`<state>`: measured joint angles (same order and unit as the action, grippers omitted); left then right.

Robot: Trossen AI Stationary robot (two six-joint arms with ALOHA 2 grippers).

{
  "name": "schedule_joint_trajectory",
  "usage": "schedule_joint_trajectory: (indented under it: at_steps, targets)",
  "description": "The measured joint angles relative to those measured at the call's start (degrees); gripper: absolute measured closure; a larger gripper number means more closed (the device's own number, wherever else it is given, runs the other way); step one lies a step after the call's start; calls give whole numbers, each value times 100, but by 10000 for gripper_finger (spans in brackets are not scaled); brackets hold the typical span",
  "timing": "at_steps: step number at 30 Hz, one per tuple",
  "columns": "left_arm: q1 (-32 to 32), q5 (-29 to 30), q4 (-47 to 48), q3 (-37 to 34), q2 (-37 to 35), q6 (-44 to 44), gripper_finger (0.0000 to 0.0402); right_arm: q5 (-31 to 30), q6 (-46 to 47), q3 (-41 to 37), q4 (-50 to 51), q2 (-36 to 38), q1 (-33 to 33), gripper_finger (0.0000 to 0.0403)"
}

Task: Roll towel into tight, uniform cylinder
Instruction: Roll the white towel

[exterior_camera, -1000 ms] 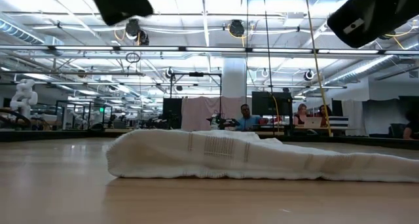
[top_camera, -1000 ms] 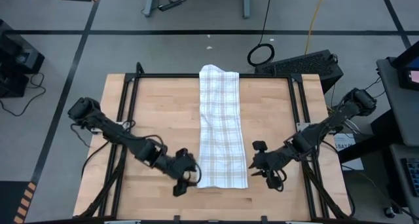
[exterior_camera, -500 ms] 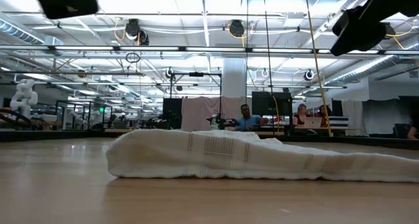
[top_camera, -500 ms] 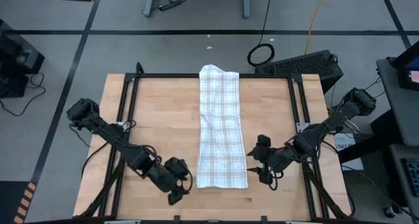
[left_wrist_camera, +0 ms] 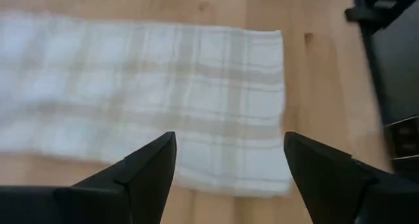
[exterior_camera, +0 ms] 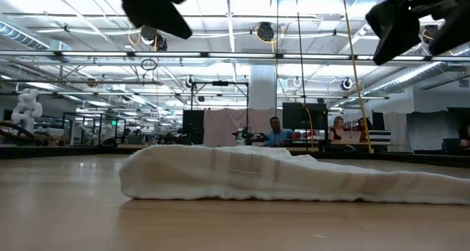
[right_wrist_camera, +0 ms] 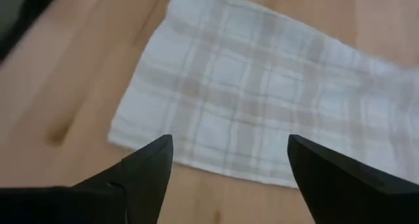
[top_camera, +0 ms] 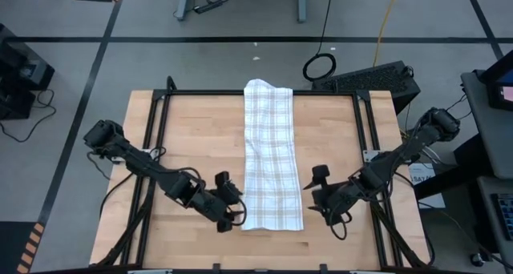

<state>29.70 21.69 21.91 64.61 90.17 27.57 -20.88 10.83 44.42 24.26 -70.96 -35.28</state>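
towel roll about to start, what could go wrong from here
1. The towel lies as a long folded strip, and its near end looks slightly wider and uneven. Rolling from there may produce a cone rather than a uniform cylinder.
2. The left gripper and right gripper flank the near end, both open and above the table. If they pinch at different moments, the first turn could skew.
3. The thin folded layers may slip apart, leaving a loose roll.

I'm seeing the towel (left_wrist_camera: 150, 93) running off the left wrist picture's edge, and off the right wrist view's edge too; its far end isn't showing in either. In the low view both arms are getting cropped at the top. I'm not making out any tag on it; too small.
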Motion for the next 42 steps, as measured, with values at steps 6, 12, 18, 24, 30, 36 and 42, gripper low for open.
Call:
schedule_joint_trajectory:
  at_steps: [6, 12, 18, 24, 30, 36, 42]
  targets:
    - [-8, 217, -419, 5, 265, -697, 114, -29, -540, -128, -113, -145, -3, 110]
    - [43, 707, -1073, -1, 770, -557, 114, -31, -60, -201, -699, -373, -14, 110]
    - [43, 1033, -2442, -1, 1357, -541, 114, -2, 101, -221, -1165, -647, -57, 110]
    - [155, 1066, -3469, 4, 1811, -632, 114, -11, 271, -216, -1359, -870, -206, 110]
    - [231, 1185, -3491, 1, 1884, -702, 114, 0, 1006, -216, -1102, -883, -390, 110]
    - [248, 1209, -3411, 1, 1884, -1019, 114, -1004, 1254, -216, -1280, -882, -823, 110]
    - [244, 1446, -2968, 1, 1884, -994, 114, -1817, 1438, -214, -1062, -881, -1497, 110]
